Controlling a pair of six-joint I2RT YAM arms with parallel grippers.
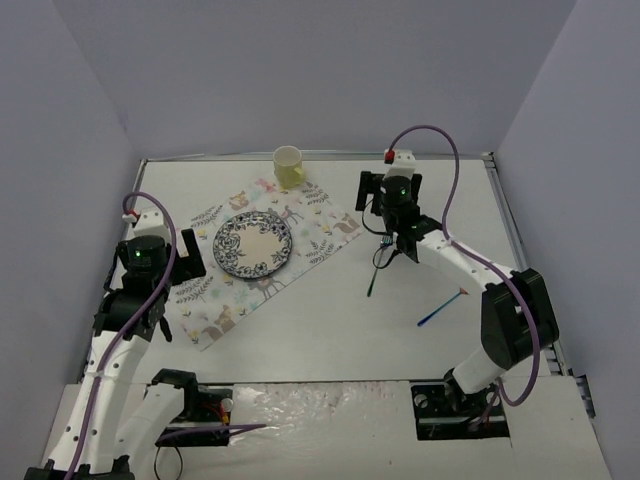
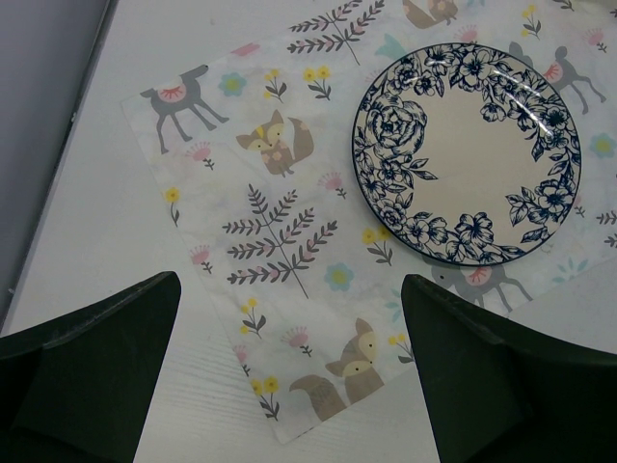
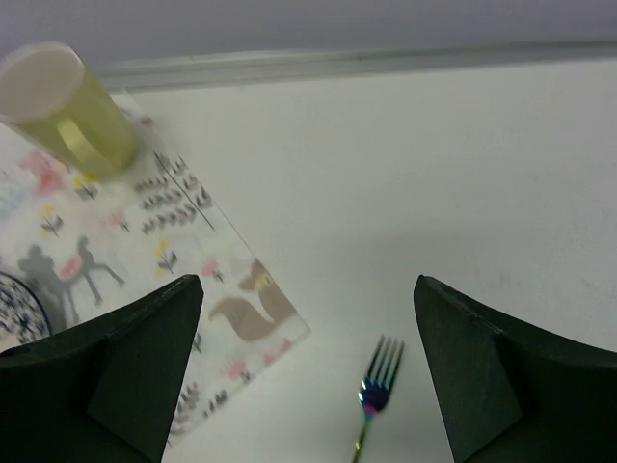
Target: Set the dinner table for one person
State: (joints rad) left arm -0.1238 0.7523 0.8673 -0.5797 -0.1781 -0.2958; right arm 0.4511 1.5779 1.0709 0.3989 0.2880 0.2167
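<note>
**Both tools open and empty above the white worktop (image 1: 330,340).**
Nearest, by the right arm, a thin blue utensil (image 1: 441,308) lies on bare worktop. Further in, a fork (image 3: 376,381) lies just right of the placemat (image 2: 280,231). The right tool (image 3: 308,376) hangs above the fork, jaws wide, gripping nothing. The left tool (image 2: 289,386), equally wide and empty, hangs over the placemat's left part. A plate (image 2: 468,154) sits mid-mat, and a yellow mug (image 1: 289,166) stands at the far corner.
</note>
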